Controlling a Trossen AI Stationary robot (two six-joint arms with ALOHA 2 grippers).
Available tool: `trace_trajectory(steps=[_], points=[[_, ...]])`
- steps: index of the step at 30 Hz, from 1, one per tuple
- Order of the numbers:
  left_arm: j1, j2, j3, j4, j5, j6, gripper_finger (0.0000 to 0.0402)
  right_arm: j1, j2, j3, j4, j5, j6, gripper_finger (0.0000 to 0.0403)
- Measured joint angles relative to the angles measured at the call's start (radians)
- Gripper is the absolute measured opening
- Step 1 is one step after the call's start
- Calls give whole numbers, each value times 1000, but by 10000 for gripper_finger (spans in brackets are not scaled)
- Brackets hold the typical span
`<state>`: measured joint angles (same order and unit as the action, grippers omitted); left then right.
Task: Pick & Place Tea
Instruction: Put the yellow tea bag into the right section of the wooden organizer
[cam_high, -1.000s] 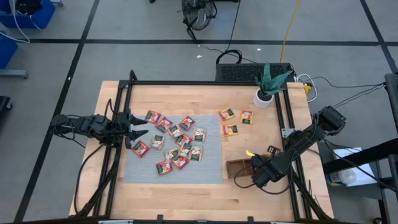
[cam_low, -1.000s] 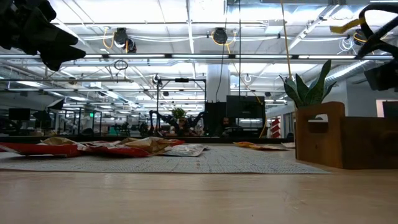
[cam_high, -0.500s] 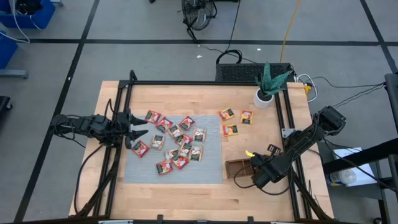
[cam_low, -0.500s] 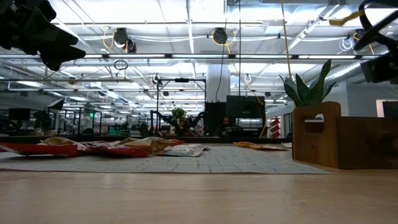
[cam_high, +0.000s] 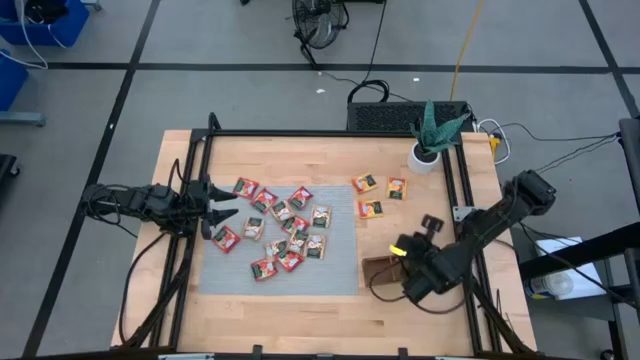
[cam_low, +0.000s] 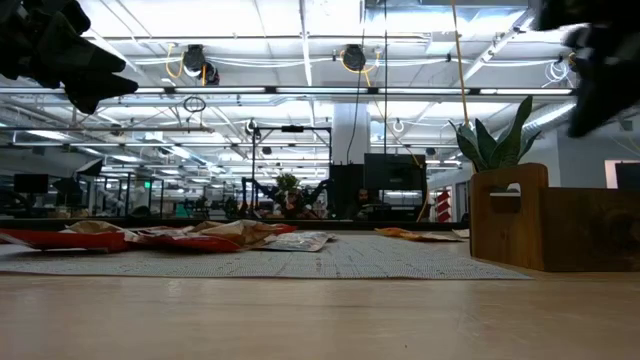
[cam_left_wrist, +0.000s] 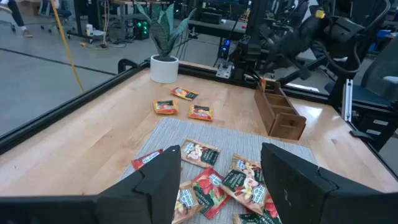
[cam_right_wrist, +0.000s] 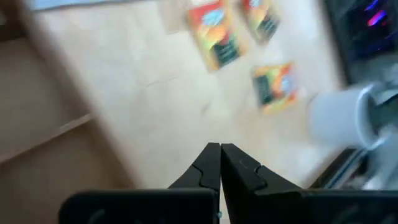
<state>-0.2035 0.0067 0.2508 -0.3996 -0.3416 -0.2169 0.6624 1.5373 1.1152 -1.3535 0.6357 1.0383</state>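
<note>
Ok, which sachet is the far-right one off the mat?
Start at the white plant pot at the table's back right. Three yellow-orange sachets lie on bare wood between it and the grey mat. Yours, the rightmost sachet, lies nearest the pot.

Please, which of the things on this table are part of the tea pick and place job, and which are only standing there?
Part of the job:
- tea sachets scattered on the grey mat
- three yellow-orange sachets on bare wood
- wooden tray, the likely destination

Only standing there:
- potted plant in a white pot at the far right corner
</note>
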Motion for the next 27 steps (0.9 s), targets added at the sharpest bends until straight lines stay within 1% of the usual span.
trace_trajectory(steps=[3,6,8,10,12,14,15,18,20,23,27], points=[[0,0,0,0,0,0,223,-119,-9,-23,47,17,-158,0],[0,0,0,0,0,0,223,-248,-6,-34,159,60,-348,0],[0,0,0,0,0,0,223,-330,-8,-35,274,91,-512,0],[0,0,0,0,0,0,223,-416,-8,-35,426,86,-705,0],[0,0,0,0,0,0,223,-506,-7,-35,558,8,-891,0],[0,0,0,0,0,0,223,-597,-7,-36,663,-99,-1014,0],[0,0,0,0,0,0,223,-641,-7,-36,706,-118,-1034,0],[0,0,0,0,0,0,223,-766,-8,-36,814,-116,-1073,1],[0,0,0,0,0,0,223,-846,-8,-34,833,-137,-1110,12],[0,0,0,0,0,0,223,-956,-8,-30,770,-224,-1098,51],[0,0,0,0,0,0,223,-1077,-8,-31,586,-354,-1033,124]])
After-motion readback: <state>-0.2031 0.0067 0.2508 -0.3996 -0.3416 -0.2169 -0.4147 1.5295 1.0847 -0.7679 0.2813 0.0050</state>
